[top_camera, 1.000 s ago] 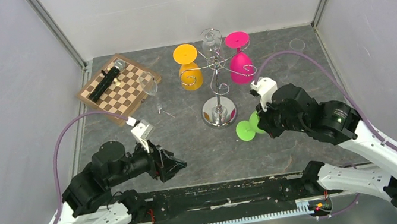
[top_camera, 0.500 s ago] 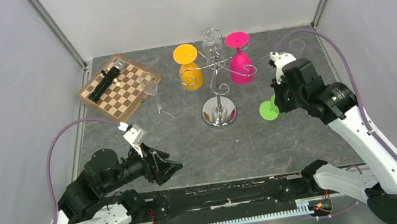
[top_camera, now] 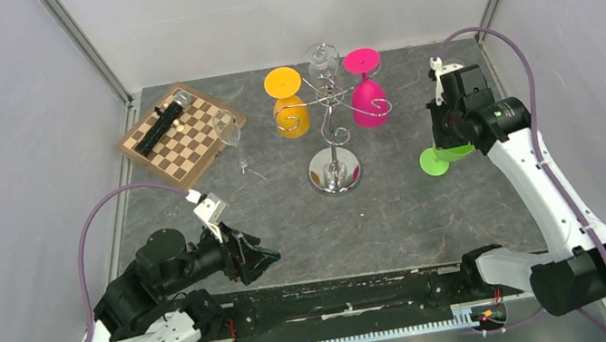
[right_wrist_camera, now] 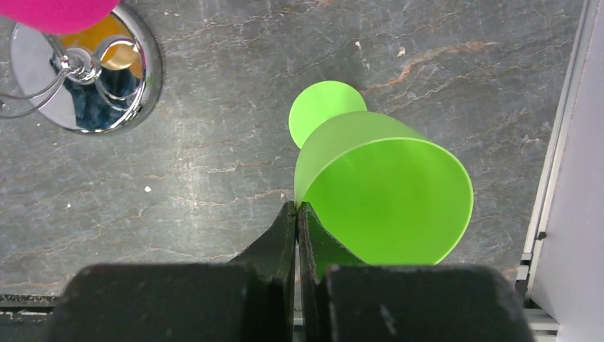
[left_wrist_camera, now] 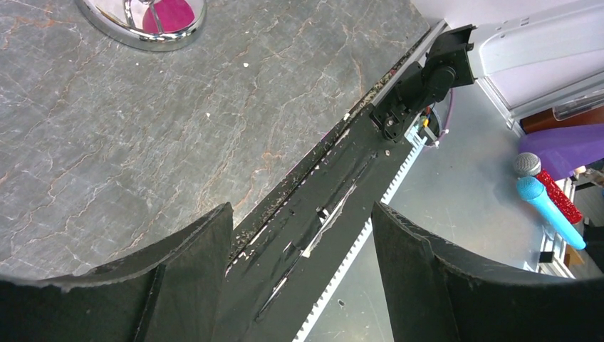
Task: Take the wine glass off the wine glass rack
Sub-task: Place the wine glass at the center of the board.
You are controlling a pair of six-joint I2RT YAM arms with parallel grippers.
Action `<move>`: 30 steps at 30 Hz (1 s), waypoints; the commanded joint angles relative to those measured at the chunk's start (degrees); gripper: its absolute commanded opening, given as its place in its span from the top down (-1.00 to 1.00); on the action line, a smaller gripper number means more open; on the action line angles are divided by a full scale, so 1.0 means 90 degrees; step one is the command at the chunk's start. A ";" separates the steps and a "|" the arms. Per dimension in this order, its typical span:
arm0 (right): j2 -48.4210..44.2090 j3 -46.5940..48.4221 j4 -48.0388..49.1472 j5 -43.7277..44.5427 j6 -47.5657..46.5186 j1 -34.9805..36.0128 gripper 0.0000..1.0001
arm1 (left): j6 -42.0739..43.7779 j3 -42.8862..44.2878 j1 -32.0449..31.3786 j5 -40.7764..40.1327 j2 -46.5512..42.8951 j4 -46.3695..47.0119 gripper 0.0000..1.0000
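My right gripper [right_wrist_camera: 296,206] is shut on the rim of a green wine glass [right_wrist_camera: 384,192], one finger inside the bowl and one outside. The glass [top_camera: 440,158] hangs foot-down over the table, to the right of the wine glass rack [top_camera: 328,121] and apart from it. The chrome rack carries an orange glass [top_camera: 286,100], a pink glass [top_camera: 366,87] and a clear glass [top_camera: 321,58], all hanging upside down. Its round base [right_wrist_camera: 85,78] shows at the upper left of the right wrist view. My left gripper [top_camera: 262,255] stands open and empty near the table's front edge.
A chessboard [top_camera: 181,131] with a black object [top_camera: 161,126] on it lies at the back left. A clear stemmed glass [top_camera: 229,132] stands beside it. The enclosure's right wall [top_camera: 573,45] is close to my right arm. The black front rail [left_wrist_camera: 320,214] runs under my left gripper.
My right arm has carried the green glass from in front of the rack's base to the right and farther back. The left arm has barely moved and stays open.
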 commanded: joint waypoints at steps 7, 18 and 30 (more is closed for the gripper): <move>0.0891 0.0899 0.0071 0.0442 -0.0273 -0.0414 1.00 | 0.0193 -0.0062 0.0004 0.0142 -0.0015 0.0325 -0.54; 0.1702 0.1276 0.0164 0.0288 -0.0522 -0.1161 1.00 | 0.0152 -0.0077 -0.0072 0.0035 0.0025 0.0288 -0.54; 0.2451 0.1740 0.0138 0.0312 -0.0603 -0.1425 1.00 | 0.0110 -0.0068 -0.0172 -0.0192 0.0052 0.0228 -0.55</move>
